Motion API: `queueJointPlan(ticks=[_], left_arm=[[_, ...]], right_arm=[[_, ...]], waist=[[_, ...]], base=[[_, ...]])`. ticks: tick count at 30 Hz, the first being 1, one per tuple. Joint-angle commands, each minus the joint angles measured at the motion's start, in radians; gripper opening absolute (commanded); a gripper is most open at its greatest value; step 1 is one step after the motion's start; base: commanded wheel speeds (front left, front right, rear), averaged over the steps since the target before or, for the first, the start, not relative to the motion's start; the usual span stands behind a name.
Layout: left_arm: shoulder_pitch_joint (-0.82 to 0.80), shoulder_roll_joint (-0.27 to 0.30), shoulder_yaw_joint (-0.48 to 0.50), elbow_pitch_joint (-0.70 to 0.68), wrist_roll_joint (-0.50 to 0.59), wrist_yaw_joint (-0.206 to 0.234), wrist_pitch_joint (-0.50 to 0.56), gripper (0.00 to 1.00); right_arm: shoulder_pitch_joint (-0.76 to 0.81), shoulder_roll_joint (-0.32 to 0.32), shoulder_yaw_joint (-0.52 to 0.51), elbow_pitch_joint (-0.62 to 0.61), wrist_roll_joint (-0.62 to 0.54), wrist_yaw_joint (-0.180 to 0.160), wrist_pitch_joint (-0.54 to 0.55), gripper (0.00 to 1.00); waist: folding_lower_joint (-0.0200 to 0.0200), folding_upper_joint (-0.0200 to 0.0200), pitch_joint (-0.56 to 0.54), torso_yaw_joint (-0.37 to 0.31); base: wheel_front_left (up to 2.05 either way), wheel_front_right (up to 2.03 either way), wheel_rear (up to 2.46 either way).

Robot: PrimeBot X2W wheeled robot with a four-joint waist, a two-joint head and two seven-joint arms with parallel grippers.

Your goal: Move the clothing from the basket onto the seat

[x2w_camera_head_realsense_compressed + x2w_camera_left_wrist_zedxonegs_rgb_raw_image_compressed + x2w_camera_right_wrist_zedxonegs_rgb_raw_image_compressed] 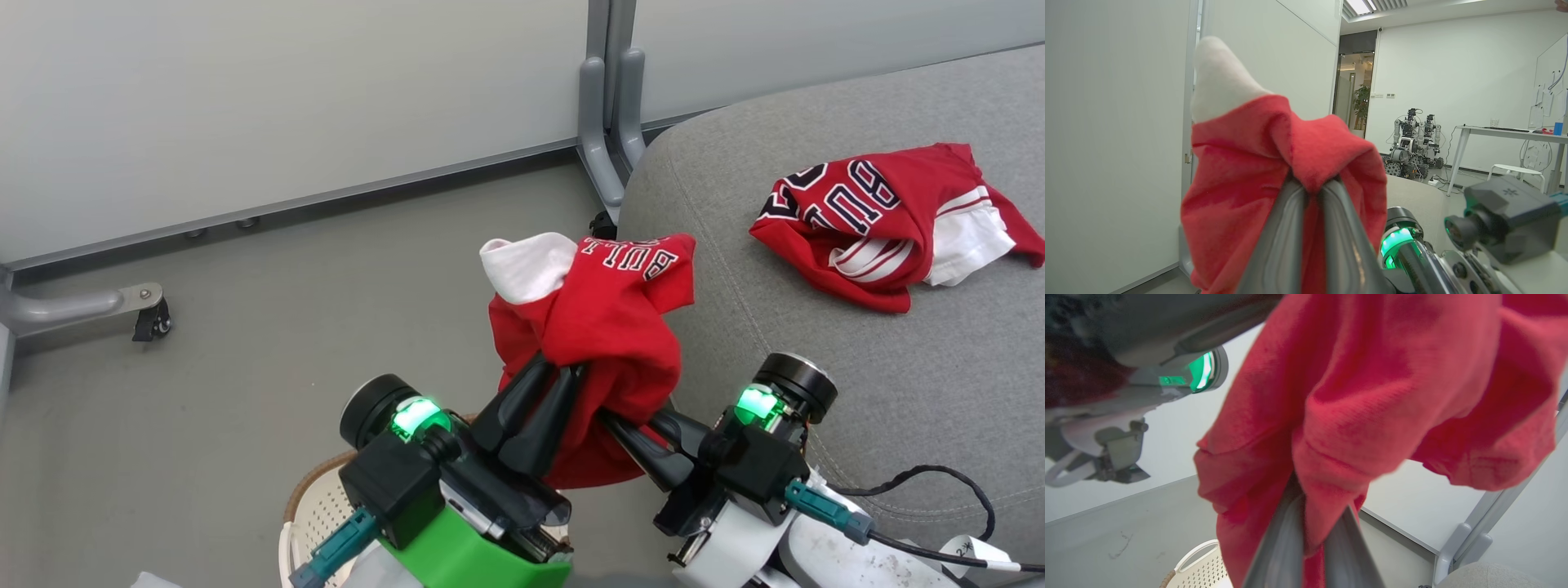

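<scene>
Both grippers are clamping one red jersey up in the air. The left gripper [555,371] is pinching a fold of the held jersey [604,318] from the left. The right gripper [614,420] is biting its lower part from the right. Both pairs of fingers are clenched on cloth w/ no gap.

The bundle is hanging over the grey floor [286,327], right by the rounded edge of the seat [816,367]. The basket [314,510] is sitting on the floor below, its brown rim peeking out under the left arm. The second jersey [882,220] is lying crumpled on the seat's light-grey fabric, well apart from the held one.

Pale wall panels [245,98] w/ a grey post [608,122] are running behind. In the left wrist view, other robots [1412,143], a white table [1506,130] & a stool [1515,169] are standing in the bkgd.
</scene>
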Motion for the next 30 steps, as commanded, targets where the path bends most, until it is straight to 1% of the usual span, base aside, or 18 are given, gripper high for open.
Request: queueJointPlan(ticks=[1,8,9,10,11,15,18,23,30], left_arm=[[0.002,-0.001,0.002,-0.001,-0.007,-0.004,0.0,0.0],[0.012,0.002,0.009,0.016,-0.01,-0.004,0.0,0.0],[0.014,0.003,0.011,0.025,-0.008,-0.004,0.0,0.36],[0.014,0.003,0.011,0.028,-0.006,-0.004,0.0,0.85],[0.015,0.003,0.011,0.033,-0.005,-0.004,0.0,1.0],[0.021,0.006,0.011,0.044,-0.001,-0.004,0.0,1.0],[0.027,0.011,0.016,0.052,0.001,-0.004,0.0,1.0],[0.052,0.028,0.042,0.077,0.007,-0.004,0.0,1.0],[0.118,0.054,0.128,0.144,0.02,-0.004,0.0,1.0]], right_arm=[[0.01,0.0,-0.005,-0.003,-0.004,-0.001,-0.003,0.0],[0.023,0.013,-0.031,-0.006,-0.003,-0.001,-0.003,0.0],[0.03,0.02,-0.048,-0.007,0.002,-0.001,-0.003,0.0],[0.033,0.026,-0.062,-0.01,0.007,-0.001,-0.003,0.0],[0.038,0.032,-0.081,-0.015,0.007,-0.001,-0.003,0.0],[0.063,0.046,-0.14,-0.032,-0.009,-0.001,-0.003,0.0],[0.083,0.066,-0.191,-0.045,-0.001,-0.001,-0.003,0.0],[0.105,0.075,-0.248,-0.062,-0.017,-0.001,-0.003,0.0],[0.118,0.091,-0.348,-0.097,-0.044,-0.001,-0.003,0.0]], waist=[[0.0,0.0,-0.001,0.001],[0.0,0.0,-0.004,0.003],[0.0,0.0,-0.006,0.003],[0.0,0.0,-0.007,0.004],[0.0,0.0,-0.008,0.004],[0.0,0.0,-0.013,0.006],[0.0,0.0,-0.016,0.007],[0.0,0.0,-0.02,0.004],[0.0,0.0,-0.022,0.006]], base=[[0.0,0.0,0.0],[0.0,0.0,0.0],[0.0,0.0,0.0],[0.0,0.0,0.0],[0.0,0.0,0.0],[0.0,0.0,0.0],[0.0,0.0,0.0],[0.0,0.0,0.0],[0.0,0.0,0.0]])
